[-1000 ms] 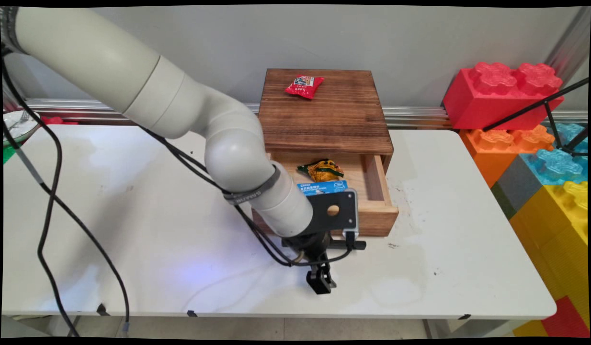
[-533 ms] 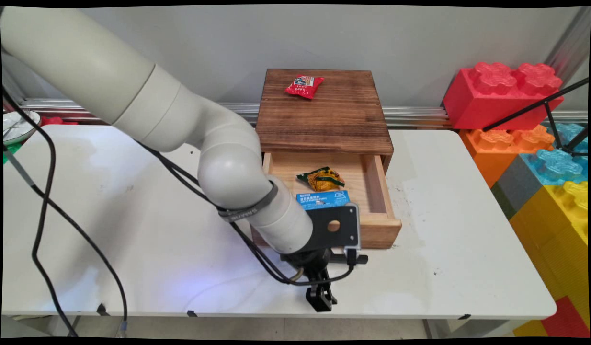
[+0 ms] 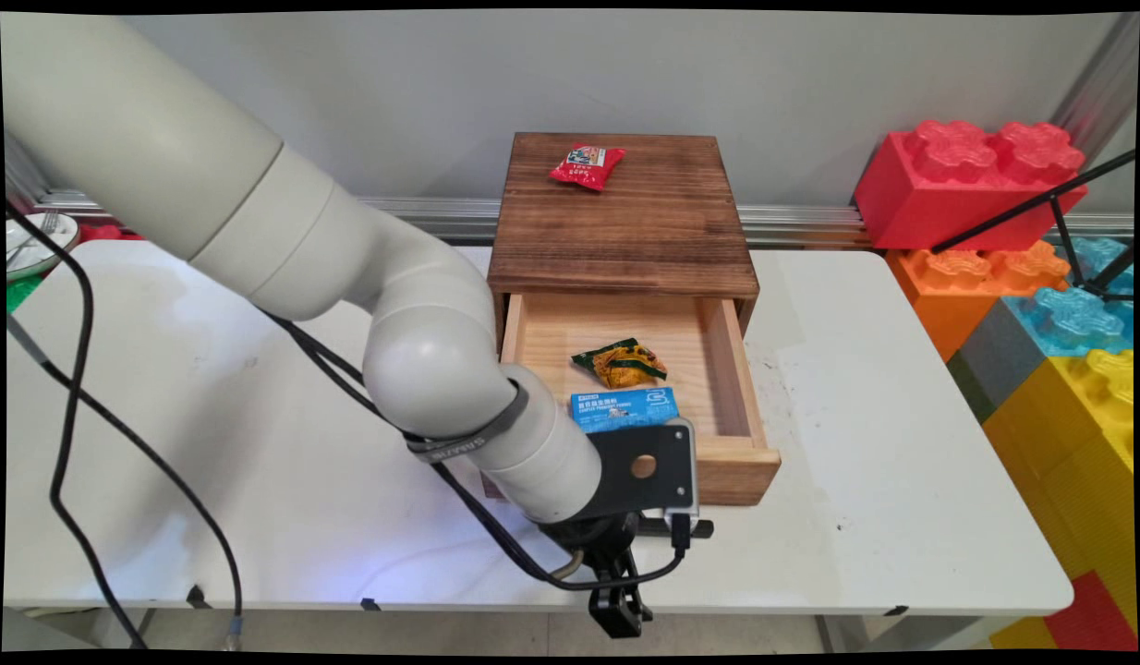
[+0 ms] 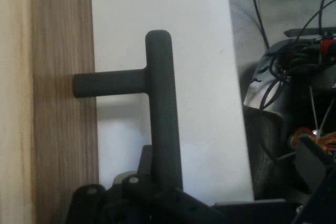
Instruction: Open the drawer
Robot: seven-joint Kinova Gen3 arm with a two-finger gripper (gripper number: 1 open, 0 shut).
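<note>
A dark wooden cabinet stands at the table's back, its light wooden drawer pulled out towards the near side. Inside the drawer lie a yellow-orange snack packet and a blue box. A red snack packet rests on the cabinet's top. My gripper hangs in front of the drawer's front panel, close to the table's near edge. In the hand view my gripper is open around the bar of the black T-shaped drawer handle, whose stem runs into the panel.
Large toy bricks are stacked beyond the table's right end, a red one on top. A white plate sits at the far left. Black cables hang from the arm across the table's left half. The table's near edge is just below my gripper.
The drawer has slid further out towards the table's near edge, and my gripper has moved the same way with the handle in it. The packet and the blue box travelled with the drawer.
</note>
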